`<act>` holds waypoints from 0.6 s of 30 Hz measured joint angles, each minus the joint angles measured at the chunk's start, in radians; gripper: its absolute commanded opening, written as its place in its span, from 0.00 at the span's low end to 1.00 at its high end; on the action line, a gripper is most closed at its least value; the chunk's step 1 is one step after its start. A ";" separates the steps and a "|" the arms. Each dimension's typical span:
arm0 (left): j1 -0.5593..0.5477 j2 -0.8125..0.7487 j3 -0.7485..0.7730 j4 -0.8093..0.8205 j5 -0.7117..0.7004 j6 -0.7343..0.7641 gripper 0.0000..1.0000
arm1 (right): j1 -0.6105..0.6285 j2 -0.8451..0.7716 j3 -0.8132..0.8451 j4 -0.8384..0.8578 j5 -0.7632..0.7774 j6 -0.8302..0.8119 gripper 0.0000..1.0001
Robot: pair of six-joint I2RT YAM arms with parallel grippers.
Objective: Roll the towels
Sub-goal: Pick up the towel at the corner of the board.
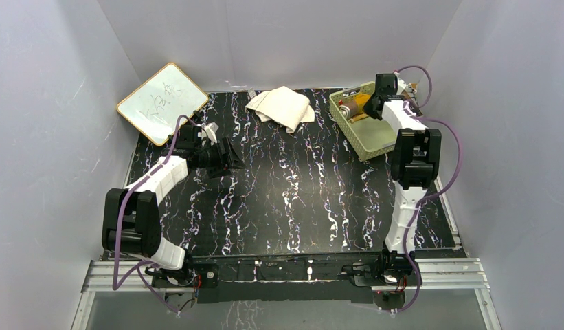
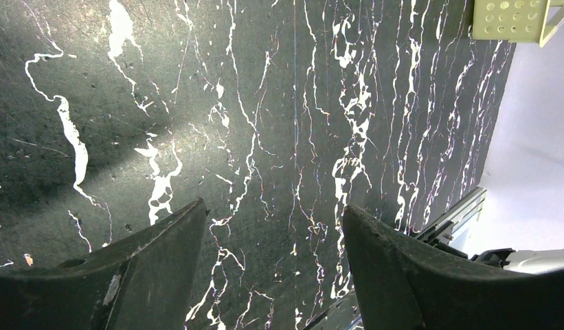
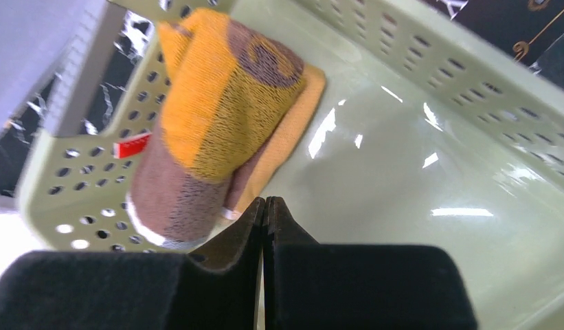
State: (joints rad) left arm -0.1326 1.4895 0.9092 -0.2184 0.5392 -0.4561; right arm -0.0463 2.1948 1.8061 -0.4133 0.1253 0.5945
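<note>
The orange-yellow and brown towel lies rolled up in the far left corner of a pale green basket; from above it shows in the basket's back end. My right gripper is shut and empty, its tips just beside the roll and above the basket floor; in the top view it hangs over the basket. The cream-white towel lies crumpled and loosely folded at the back centre of the table. My left gripper is open and empty over the bare black table, left of centre.
A whiteboard with writing leans at the back left. The green basket sits at the back right; its corner shows in the left wrist view. Grey walls enclose the black marbled table.
</note>
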 measured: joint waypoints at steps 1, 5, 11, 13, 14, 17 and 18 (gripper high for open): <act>0.000 0.000 0.000 0.000 0.000 0.000 0.70 | 0.000 0.012 0.000 -0.004 -0.004 -0.007 0.00; 0.000 0.000 0.000 -0.003 0.000 0.002 0.70 | 0.000 0.079 0.018 -0.014 -0.032 -0.019 0.00; 0.000 0.000 0.000 -0.006 -0.003 0.002 0.66 | 0.004 0.181 0.116 -0.012 -0.091 -0.014 0.00; 0.000 0.000 0.000 -0.005 -0.008 0.000 0.65 | 0.005 0.193 0.134 -0.012 -0.104 -0.013 0.00; 0.000 0.000 0.000 -0.005 -0.011 -0.001 0.65 | 0.005 0.200 0.141 -0.013 -0.111 -0.012 0.00; -0.009 0.003 0.002 0.005 -0.034 -0.009 0.64 | 0.005 0.220 0.163 -0.007 -0.133 -0.009 0.00; -0.014 0.008 0.007 0.007 -0.050 -0.013 0.64 | 0.005 0.224 0.168 -0.003 -0.141 -0.008 0.00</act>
State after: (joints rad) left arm -0.1467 1.4975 0.9165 -0.2115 0.4896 -0.4686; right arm -0.0414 2.4184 1.9743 -0.4160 -0.0158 0.5865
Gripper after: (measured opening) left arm 0.644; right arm 0.005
